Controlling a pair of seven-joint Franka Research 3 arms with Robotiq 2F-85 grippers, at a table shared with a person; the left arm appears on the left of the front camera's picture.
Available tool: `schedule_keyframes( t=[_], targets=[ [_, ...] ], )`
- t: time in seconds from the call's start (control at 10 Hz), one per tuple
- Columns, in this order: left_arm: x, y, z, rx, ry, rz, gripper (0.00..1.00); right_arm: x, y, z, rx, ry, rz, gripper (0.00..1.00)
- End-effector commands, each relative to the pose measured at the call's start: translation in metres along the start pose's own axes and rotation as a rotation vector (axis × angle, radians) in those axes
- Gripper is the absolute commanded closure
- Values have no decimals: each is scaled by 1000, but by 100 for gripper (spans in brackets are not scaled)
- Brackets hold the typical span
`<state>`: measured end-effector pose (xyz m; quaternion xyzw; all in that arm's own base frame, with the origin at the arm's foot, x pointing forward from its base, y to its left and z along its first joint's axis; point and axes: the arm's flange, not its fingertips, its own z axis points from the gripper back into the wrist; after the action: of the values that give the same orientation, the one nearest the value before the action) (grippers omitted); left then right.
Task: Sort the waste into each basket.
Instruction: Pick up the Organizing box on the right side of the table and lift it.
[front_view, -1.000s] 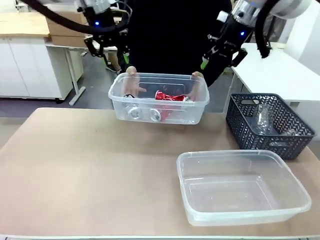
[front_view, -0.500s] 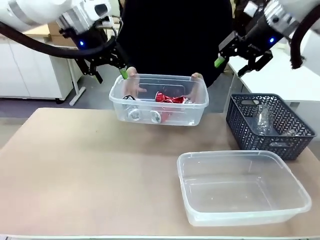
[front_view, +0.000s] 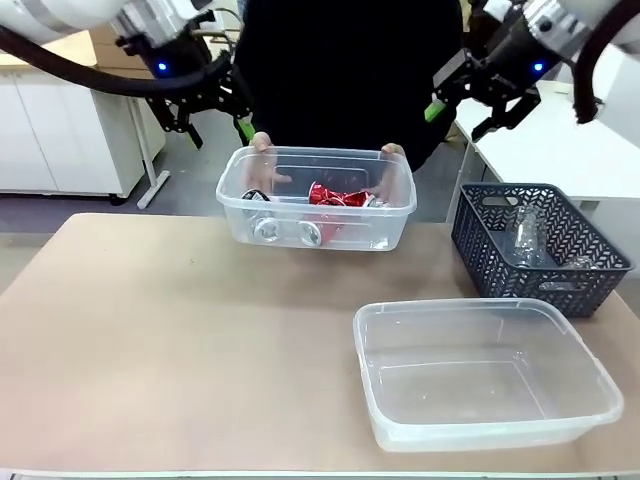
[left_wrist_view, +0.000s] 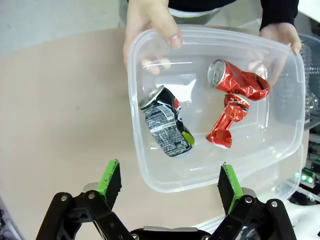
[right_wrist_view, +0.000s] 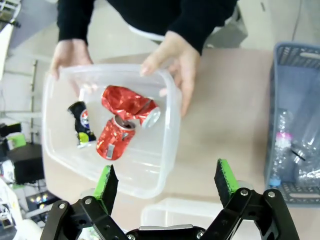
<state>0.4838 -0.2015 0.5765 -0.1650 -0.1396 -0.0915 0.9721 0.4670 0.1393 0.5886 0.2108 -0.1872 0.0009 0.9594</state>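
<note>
**Person holds up the can tub, both arms hang high with jaws spread**

Over at the far edge of the table (front_view: 150, 340), a person has both hands on a clear tub (front_view: 316, 197) and is holding it just off the surface. One hand (left_wrist_view: 150, 22) grips one short end with the thumb hooked over the rim; the other hand (left_wrist_view: 280, 35) clasps the opposite end. Inside lie three crushed cans: two red ones (left_wrist_view: 235, 100), touching each other, and a black-and-red one (left_wrist_view: 165, 120) lying apart from them toward the other end.

The left gripper (front_view: 210, 105) hangs in the air above and to the left of that tub, fingers wide apart and holding nothing. From its wrist view the green pads (left_wrist_view: 110, 177) frame the near wall of the tub.

The right gripper (front_view: 470, 100) hangs high on the other side, above the tub's right end, jaws likewise spread and empty.

Down on the near right of the table sits the second clear tub (front_view: 485, 372), bare inside. Just behind it, at the table's right edge, stands the dark mesh basket (front_view: 540, 250) with clear plastic bottles (front_view: 527, 240) in it; one bottle (right_wrist_view: 281, 150) shows a pink band.
</note>
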Motion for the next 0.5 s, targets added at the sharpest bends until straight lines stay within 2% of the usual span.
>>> schedule_keyframes(
  t=[0.0, 0.2, 0.3, 0.4],
  targets=[
    [2, -2, -1, 17, -6, 12, 0, 3, 2, 2, -19, -7, -15, 0],
    [0, 0, -1, 1, 1, 0, 0, 0, 0, 0, 0, 0, 0, 0],
    [-18, 10, 37, -101, -1, -13, 0, -31, -10, 51, 174, -3, -8, 0],
    [-46, 33, 66, -187, -8, 27, 0, -65, -28, 92, 326, 60, -73, 0]
  ],
)
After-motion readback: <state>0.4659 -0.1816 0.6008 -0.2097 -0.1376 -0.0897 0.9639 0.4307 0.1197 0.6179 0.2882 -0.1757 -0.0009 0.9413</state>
